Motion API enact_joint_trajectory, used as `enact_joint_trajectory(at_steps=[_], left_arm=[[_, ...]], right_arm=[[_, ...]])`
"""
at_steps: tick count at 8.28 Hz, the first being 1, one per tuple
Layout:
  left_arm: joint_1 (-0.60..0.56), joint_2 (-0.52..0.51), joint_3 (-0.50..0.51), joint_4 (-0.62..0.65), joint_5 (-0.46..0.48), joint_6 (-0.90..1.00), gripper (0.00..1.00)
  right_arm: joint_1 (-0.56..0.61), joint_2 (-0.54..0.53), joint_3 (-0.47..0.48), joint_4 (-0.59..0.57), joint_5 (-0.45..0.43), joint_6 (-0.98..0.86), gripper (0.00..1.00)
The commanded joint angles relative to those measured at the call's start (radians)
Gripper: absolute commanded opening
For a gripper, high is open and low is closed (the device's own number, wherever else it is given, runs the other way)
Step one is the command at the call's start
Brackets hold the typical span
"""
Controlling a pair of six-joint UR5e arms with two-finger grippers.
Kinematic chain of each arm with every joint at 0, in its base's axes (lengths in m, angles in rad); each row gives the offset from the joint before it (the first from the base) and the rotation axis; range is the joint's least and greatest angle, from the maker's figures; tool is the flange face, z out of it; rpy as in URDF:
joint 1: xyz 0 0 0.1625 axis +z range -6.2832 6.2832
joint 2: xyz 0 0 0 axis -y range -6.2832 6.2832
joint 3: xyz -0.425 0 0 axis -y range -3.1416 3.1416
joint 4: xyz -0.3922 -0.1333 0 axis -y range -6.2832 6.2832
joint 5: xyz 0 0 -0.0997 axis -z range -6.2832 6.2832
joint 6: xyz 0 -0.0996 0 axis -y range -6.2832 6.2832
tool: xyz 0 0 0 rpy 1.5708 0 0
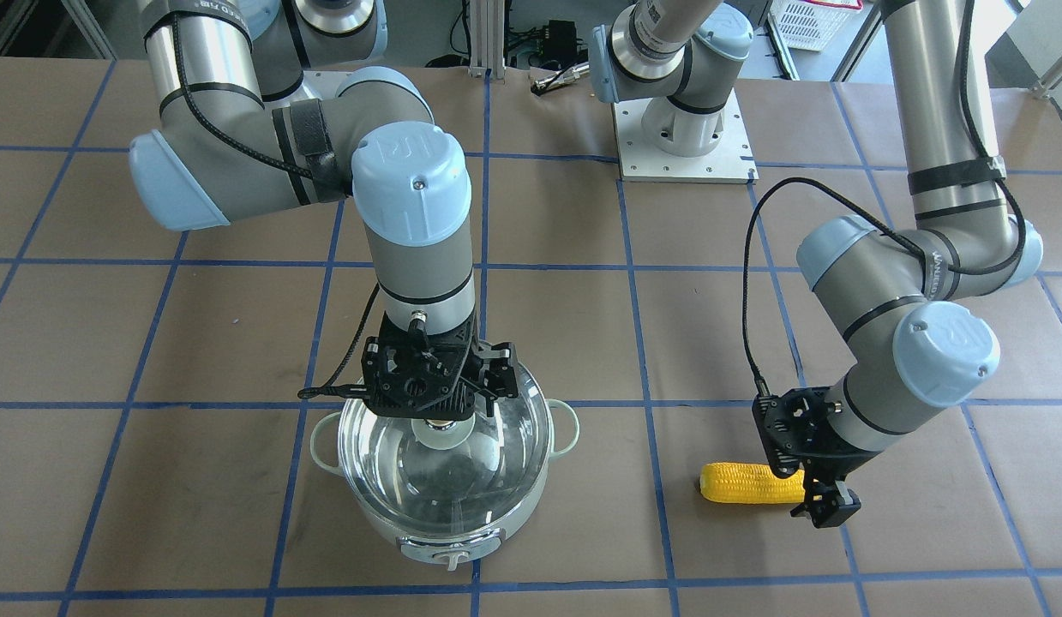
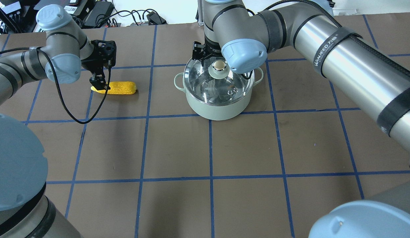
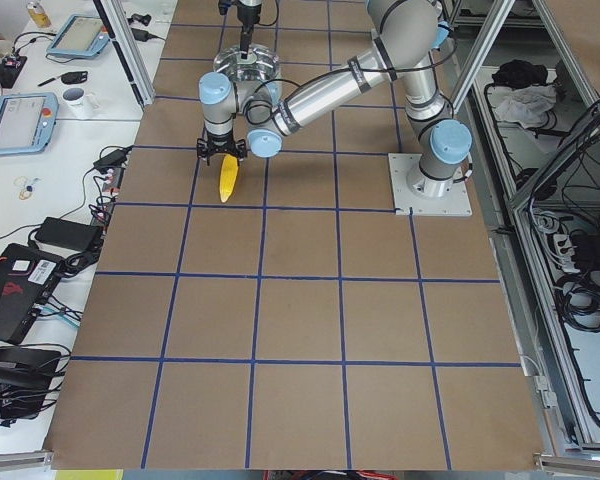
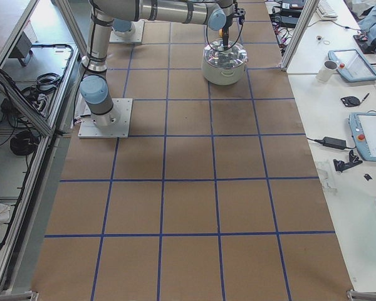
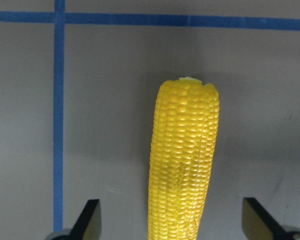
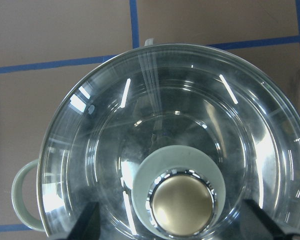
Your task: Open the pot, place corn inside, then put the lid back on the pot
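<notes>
The pale green pot (image 1: 449, 514) stands on the table with the clear glass lid (image 1: 445, 467) seated on it. My right gripper (image 6: 172, 225) is open above the lid, one finger on each side of the gold knob (image 6: 182, 202) and not touching it. The yellow corn (image 1: 749, 484) lies flat on the table, well to one side of the pot. My left gripper (image 5: 172, 220) is open over the corn's end, its fingers (image 5: 87, 220) wide apart on both sides of the cob (image 5: 182, 160). Pot (image 2: 218, 109) and corn (image 2: 120, 88) also show in the overhead view.
The brown table is marked with a blue tape grid (image 2: 209, 148). An arm's white mounting plate (image 1: 681, 146) sits at the robot's side of the table. A bench along the table's opposite side holds tablets and a mug (image 4: 329, 70).
</notes>
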Motion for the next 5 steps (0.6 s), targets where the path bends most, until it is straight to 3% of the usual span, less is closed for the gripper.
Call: enact_joint_trajectory(at_steps=[1, 5], left_arm=[[0.000, -0.028, -0.001, 0.013, -0.005, 0.025, 1.00], [0.000, -0.076, -0.001, 0.013, -0.002, 0.030, 1.00]], right_arm=[[-0.019, 0.013, -0.006, 0.001, -0.003, -0.012, 1.00], [-0.020, 0.026, -0.008, 0.002, 0.011, 0.015, 0.96]])
